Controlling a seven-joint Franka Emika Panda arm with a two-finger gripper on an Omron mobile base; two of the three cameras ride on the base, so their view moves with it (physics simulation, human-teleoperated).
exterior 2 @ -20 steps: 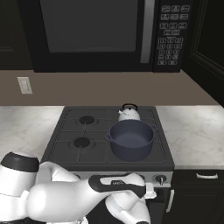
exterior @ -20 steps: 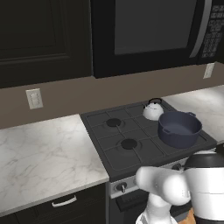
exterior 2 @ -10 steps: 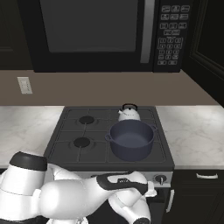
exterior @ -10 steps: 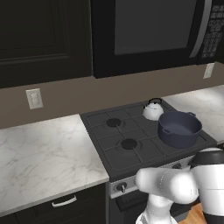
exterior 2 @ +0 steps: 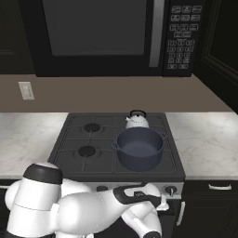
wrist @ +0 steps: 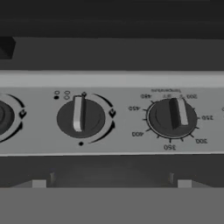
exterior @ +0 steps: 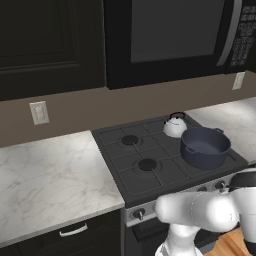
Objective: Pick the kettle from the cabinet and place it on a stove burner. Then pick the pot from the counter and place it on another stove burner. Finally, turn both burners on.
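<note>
The small white kettle [exterior: 175,126] [exterior 2: 137,121] stands on the back right stove burner. The wide blue-grey pot [exterior: 205,147] [exterior 2: 138,148] sits on the front right burner, just in front of the kettle. The two left burners [exterior: 130,140] [exterior 2: 87,151] are bare. My arm folds down in front of the stove, and my hand is low at its front panel. The hand view looks straight at that panel from close by. It shows a burner knob [wrist: 81,117] with its pointer upright and a numbered dial [wrist: 173,117] to its right. Nothing is held.
The black microwave [exterior: 175,35] [exterior 2: 107,32] hangs over the cooktop. The marbled counter [exterior: 45,170] [exterior 2: 204,139] runs on both sides, over dark drawers. Dark cabinets [exterior: 50,40] [exterior 2: 223,46] flank the microwave. Black knobs [exterior: 139,214] [exterior 2: 170,189] line the stove front.
My arm has stretched further across the stove front and sunk a little lower. The kettle and the pot have not moved.
</note>
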